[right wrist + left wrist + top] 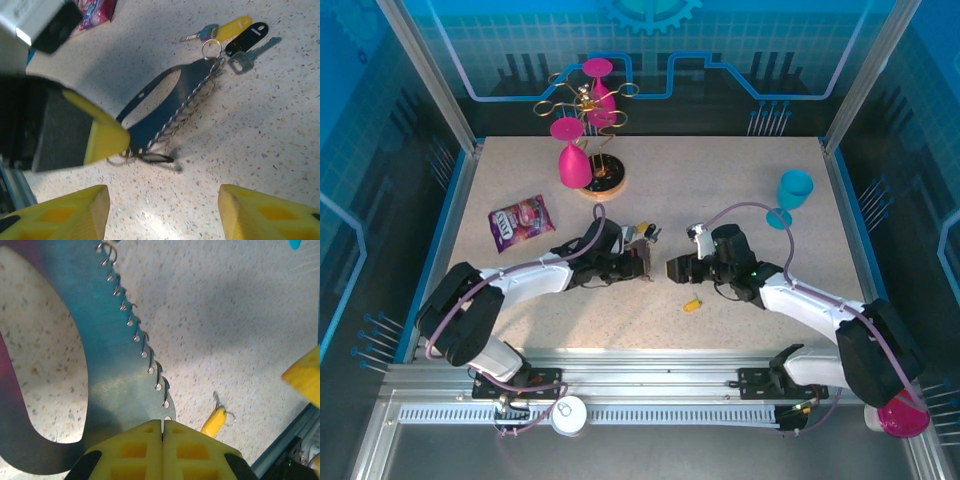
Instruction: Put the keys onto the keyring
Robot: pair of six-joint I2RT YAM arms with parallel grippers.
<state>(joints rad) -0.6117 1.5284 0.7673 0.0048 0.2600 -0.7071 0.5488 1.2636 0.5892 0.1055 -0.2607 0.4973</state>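
The left pincer [162,426] is clenched on one end of the keyring [167,95], pinning it near the middle of the worktop [740,190]. The right pincer [162,196] stands released, nothing between its fingers, facing that same end. The step in hand looks like bringing the right pincer to the keyring's clip end to grasp it, while the loose yellow-headed key [692,305] stays lying apart, toward the near edge. To do it well, the right arm should probably pinch the keyring by its clip end. The left should hold the keyring steady so the small clip [150,159] just beside its finger can be reached. So thin a clip could spin in the pads.

The keyring is a flat, dark blue-grey metal loop with an oval opening and a fine silvery chain [187,102] along one side. At its far end a bunch of keys [235,40] — yellow, black and bare-metal heads — touches a silver ring; whether they are threaded on cannot be told.
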